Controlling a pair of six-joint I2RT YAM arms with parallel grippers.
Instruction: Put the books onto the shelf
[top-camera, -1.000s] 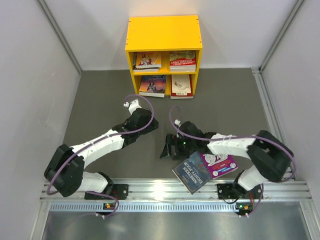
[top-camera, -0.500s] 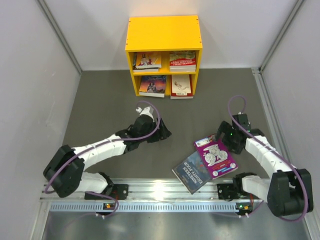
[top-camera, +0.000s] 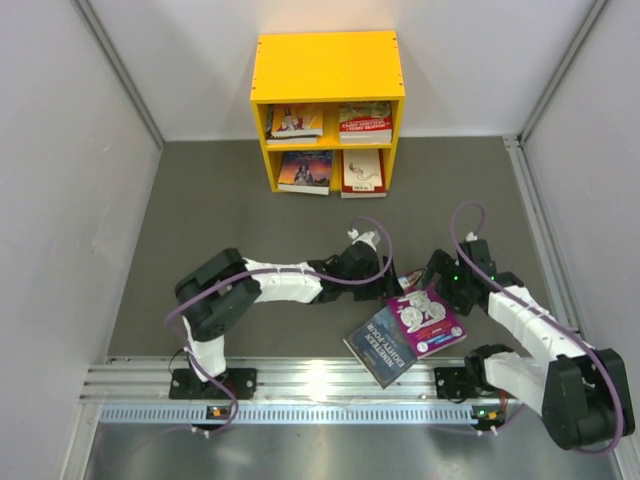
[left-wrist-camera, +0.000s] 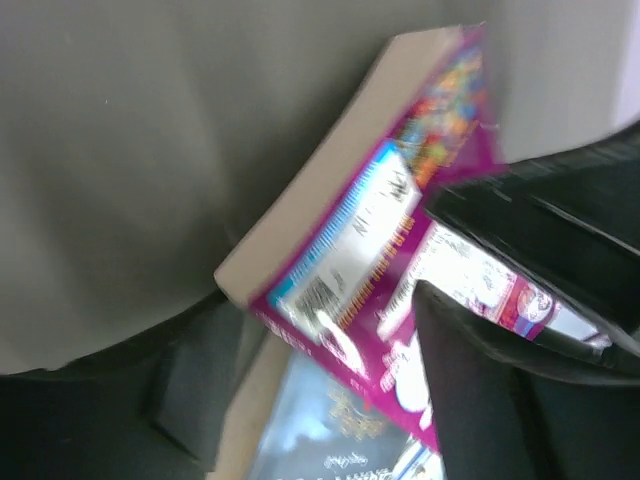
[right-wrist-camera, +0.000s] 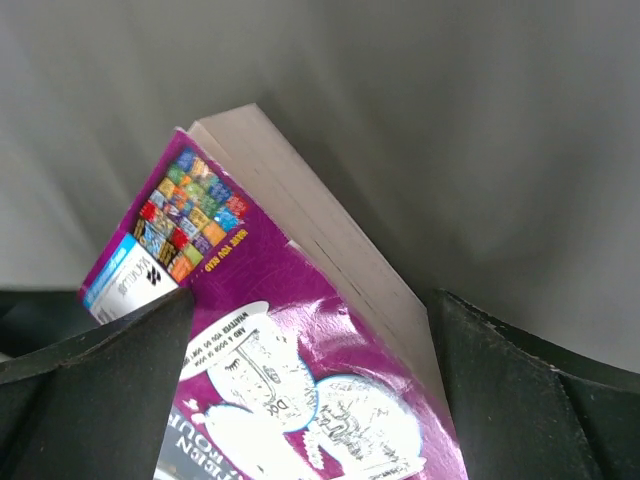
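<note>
Purple book (top-camera: 432, 318) partly hides dark book (top-camera: 375, 352); left gripper (top-camera: 392, 288), right gripper (right-wrist-camera: 312, 300) spread astride.

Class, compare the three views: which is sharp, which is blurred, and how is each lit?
Top external: sharp and evenly lit. Left wrist: motion-smeared, print on the purple book unreadable. Right wrist: clearer, cover print crisper, the fingers dark and soft in the bottom corners.

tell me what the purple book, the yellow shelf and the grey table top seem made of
Purple book: paper, with a glossy printed cover; it catches light, and a cream page block shows at its edge.
Yellow shelf: rigid boards with a smooth, even yellow coat; whether wood, metal or plastic lies beneath is unclear.
Table top: matte dark grey covering, perhaps felt or rubber.
</note>
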